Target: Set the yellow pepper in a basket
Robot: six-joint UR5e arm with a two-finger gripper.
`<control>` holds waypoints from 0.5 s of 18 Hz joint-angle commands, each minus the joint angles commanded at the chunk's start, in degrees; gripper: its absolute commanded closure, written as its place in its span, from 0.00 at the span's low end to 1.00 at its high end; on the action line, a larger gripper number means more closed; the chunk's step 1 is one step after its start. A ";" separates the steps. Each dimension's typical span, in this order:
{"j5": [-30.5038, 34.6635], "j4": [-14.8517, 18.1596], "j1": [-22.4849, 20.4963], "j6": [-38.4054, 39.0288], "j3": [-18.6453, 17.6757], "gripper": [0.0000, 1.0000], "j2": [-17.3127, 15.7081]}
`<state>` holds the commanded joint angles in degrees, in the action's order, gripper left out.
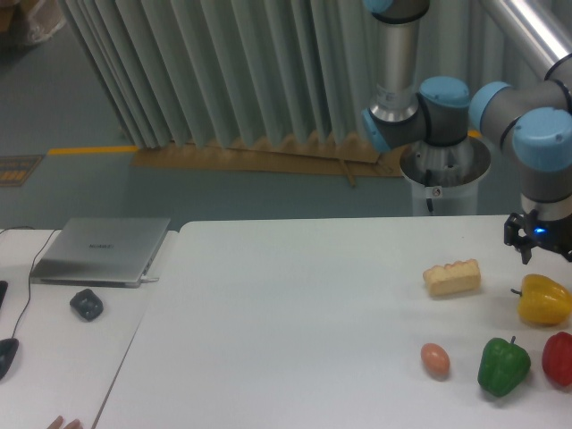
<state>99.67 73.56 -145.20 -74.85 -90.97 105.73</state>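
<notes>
Yellow pepper [544, 300] sits on the white table [295, 304] near its right edge, stem pointing left, with the gripper [539, 239] hanging just above it at the frame's right side, not touching; jaws partly cut off by the frame edge, wide apart. Bread piece [452, 277] lies left of the pepper, green pepper [503, 365] and red pepper [559, 359] in front of it, egg [435, 359] left of the green one. Closed laptop [103, 250] and a dark mouse [87, 304] on the far left desk.

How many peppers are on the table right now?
3: yellow pepper at the right edge, green pepper in front of it, red pepper cut off by the frame; more may be out of view.
</notes>
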 joint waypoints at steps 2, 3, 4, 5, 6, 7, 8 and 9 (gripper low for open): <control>-3.75 0.17 -0.35 -5.45 0.09 0.00 0.00; -4.83 0.70 -0.52 -8.27 -0.09 0.00 -0.17; -5.45 2.10 -1.05 -12.30 -0.09 0.00 -0.17; -5.54 3.59 -2.18 -16.51 0.00 0.00 -0.17; -5.45 5.26 -4.11 -21.86 -0.26 0.00 -0.26; -5.45 5.80 -5.96 -24.01 -0.70 0.00 -0.35; -5.28 6.24 -7.45 -25.85 -1.14 0.00 -0.52; -5.02 6.50 -8.60 -28.48 -1.40 0.00 -0.44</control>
<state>94.66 80.07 -153.80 -103.33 -92.37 105.29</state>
